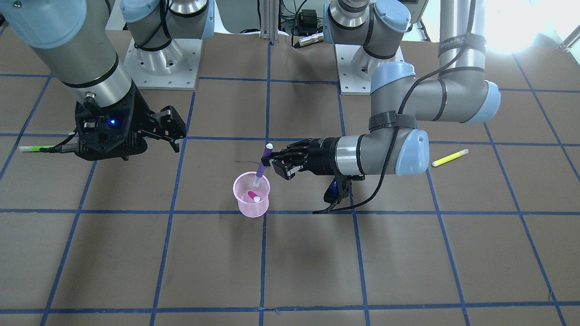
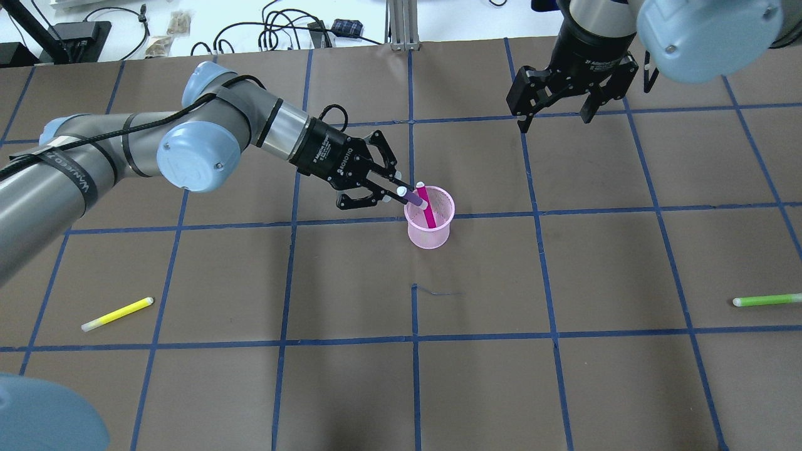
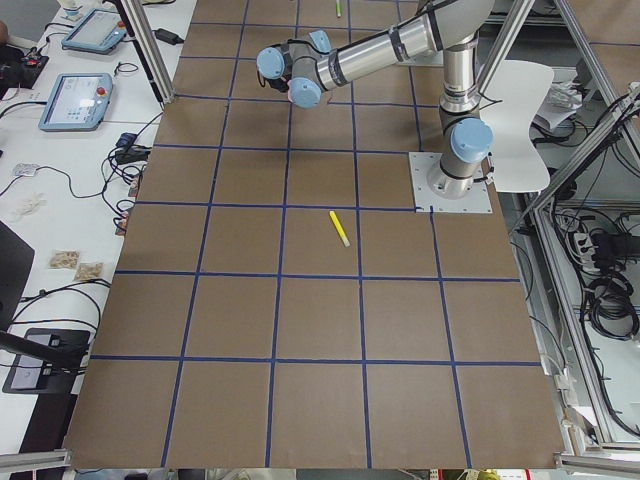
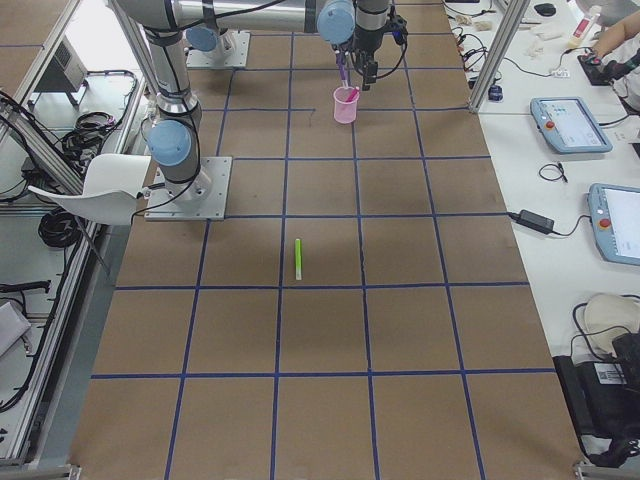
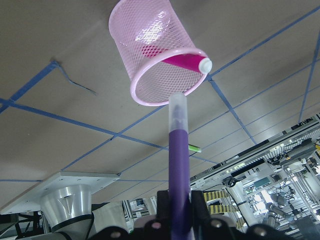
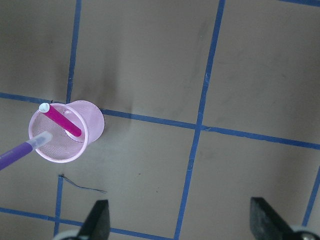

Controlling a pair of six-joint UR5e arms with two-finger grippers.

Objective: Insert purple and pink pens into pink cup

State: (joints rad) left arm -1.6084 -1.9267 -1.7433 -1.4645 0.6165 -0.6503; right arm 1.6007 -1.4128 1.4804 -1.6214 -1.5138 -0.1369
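ovhd: from behind, looks down | front: opposite side, steep | wrists: close, both see pink cup

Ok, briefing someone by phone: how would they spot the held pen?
On the table, find the pink cup. The left gripper's fingers are shut on the purple pen, tilted into its mouth. The pink pen leans inside unheld; a yellow pen and a green pen lie far off.

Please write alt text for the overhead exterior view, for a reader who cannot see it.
The left gripper holds a purple pen with its tip at the mouth of a pink mesh cup that contains a pink pen. The right gripper hangs open; a yellow pen and a green pen lie on the table.
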